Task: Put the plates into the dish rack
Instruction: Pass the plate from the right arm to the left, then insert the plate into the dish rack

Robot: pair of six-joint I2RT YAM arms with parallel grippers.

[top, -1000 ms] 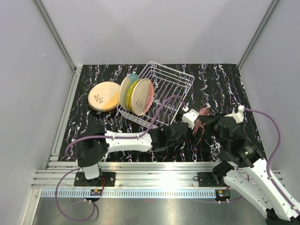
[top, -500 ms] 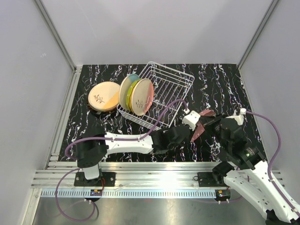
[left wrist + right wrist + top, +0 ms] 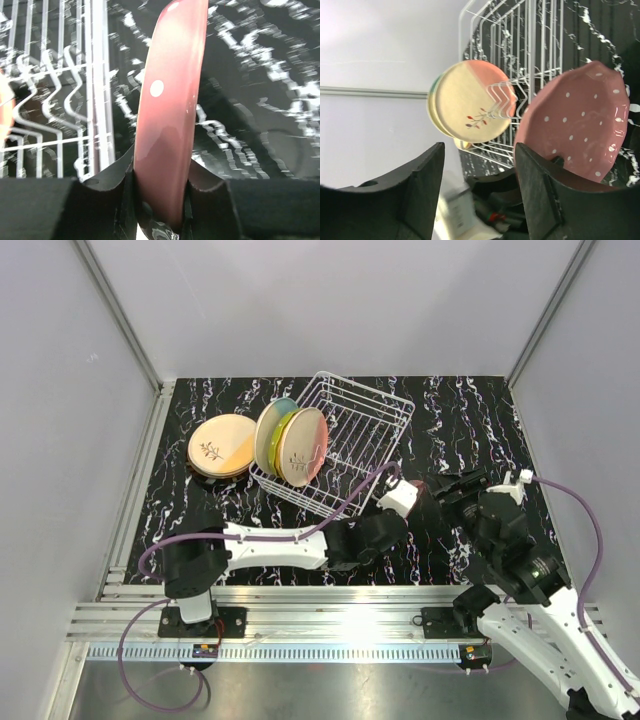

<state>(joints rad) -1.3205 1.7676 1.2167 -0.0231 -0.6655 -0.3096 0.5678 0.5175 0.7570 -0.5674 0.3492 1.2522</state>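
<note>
Two-arm rig at the transfer step of rack loading. The dark marbled surface point(image 3: 470, 420) carries the white wire dish rack point(image 3: 365, 425), set at an angle near the back. To the left of the rack lies a stack of plates point(image 3: 222, 445), its top one peach with a sprig motif. These are not yet loaded. At the rack's left end are three standing plates point(image 3: 300, 445), on edge between the tines, and the rows to their right are unfilled.

The pink plate point(image 3: 170, 115), white-dotted, is on edge in the left pincer point(image 3: 160, 170), whose fingers point(image 3: 107, 185) clamp its lower rim from both sides. It sits over the surface just beside the rack's outer wire, not inside it.

The right pincer point(image 3: 479, 147) is spread wide and holds nothing. It faces the dotted plate from a short way off and does not touch it.

Judged step: carrying the pink plate to the rack, with roughly three plates in and the stack to follow. The next move calls for lifting the rim above the rack's edge wire and lining the plate up with a free slot beside the standing plates. It is then lowered between tines before the left pincer lets go — the right arm needs to keep out of that path.
</note>
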